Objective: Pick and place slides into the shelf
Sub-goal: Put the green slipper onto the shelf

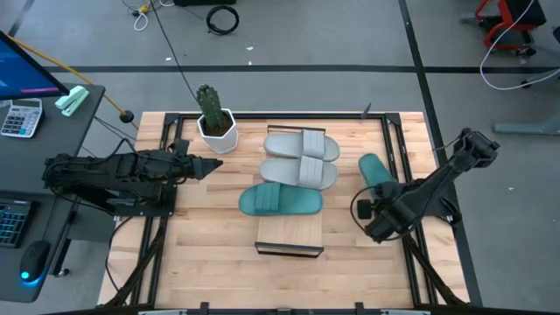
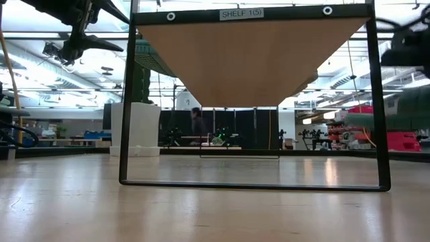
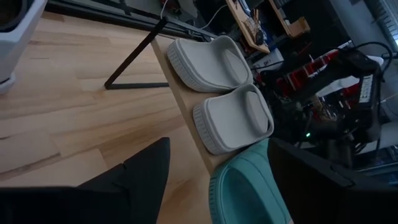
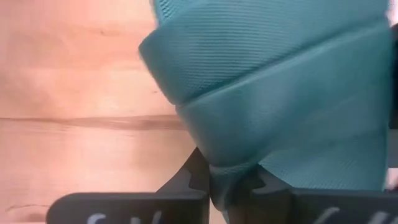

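Dark and angular, the left claw (image 1: 213, 166) hangs high over the slatted wooden bench (image 1: 201, 236), its fingers spread and grasping nothing. Just behind it stands a cactus in a white faceted pot (image 1: 215, 122). Ahead of its tips, on the pale wood shelf (image 1: 290, 234) with thin dark frame, sit two light grey foam slides (image 1: 302, 157) side by side, then one teal slide (image 1: 280, 200), all smooth with ribbed rims. Farther right, the right claw (image 4: 231, 186) is clenched on the edge of the second teal slide (image 1: 376, 169), finely ribbed foam, which lies off the shelf just ahead of that bent arm.
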You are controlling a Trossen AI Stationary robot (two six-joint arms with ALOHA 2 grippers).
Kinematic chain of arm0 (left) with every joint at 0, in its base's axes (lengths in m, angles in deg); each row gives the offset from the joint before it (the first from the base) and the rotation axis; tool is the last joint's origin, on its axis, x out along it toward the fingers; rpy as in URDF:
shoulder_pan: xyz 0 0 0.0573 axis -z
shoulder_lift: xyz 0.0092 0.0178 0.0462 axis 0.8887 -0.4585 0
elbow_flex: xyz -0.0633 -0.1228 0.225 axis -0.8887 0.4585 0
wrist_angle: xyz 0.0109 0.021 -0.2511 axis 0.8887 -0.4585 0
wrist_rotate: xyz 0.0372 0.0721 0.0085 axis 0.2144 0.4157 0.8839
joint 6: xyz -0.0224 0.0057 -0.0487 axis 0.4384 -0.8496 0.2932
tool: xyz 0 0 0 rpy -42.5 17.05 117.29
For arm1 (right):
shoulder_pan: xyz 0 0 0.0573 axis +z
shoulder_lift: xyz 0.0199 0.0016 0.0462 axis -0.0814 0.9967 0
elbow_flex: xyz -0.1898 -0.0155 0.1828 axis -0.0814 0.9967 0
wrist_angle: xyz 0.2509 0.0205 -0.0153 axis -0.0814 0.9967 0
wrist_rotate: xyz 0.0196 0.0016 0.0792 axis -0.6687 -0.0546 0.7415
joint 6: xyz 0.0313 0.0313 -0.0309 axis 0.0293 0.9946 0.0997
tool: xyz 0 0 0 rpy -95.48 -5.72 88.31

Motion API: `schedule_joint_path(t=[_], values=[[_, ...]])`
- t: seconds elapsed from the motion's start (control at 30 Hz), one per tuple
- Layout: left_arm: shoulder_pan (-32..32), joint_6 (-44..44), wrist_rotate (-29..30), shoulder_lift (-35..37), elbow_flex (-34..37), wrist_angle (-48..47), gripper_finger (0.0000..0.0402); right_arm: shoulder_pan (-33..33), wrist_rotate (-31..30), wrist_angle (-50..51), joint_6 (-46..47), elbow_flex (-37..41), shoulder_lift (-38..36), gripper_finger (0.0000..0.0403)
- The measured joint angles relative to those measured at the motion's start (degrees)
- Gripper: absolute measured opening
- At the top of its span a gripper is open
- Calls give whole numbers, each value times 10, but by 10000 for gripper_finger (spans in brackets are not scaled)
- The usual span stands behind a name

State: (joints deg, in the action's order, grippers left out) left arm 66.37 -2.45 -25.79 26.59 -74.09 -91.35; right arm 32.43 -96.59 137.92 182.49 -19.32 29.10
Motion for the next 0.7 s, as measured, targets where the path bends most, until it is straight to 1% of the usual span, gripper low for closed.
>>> schedule_joint_path(t=[0.2,0.3,0.37,0.43,0.7], values=[[0,-2,0,0,0,0,270,0,-35,87,4,-46,-35,22],[0,-2,0,0,0,0,270,-6,-79,109,3,-72,-47,20],[0,-2,0,0,0,0,270,-14,-121,122,-3,-95,-50,20],[0,-2,0,0,0,0,270,-23,-176,132,-19,-120,-52,19],[0,-1,0,0,0,1,270,-82,-381,121,-77,-235,-52,18]])
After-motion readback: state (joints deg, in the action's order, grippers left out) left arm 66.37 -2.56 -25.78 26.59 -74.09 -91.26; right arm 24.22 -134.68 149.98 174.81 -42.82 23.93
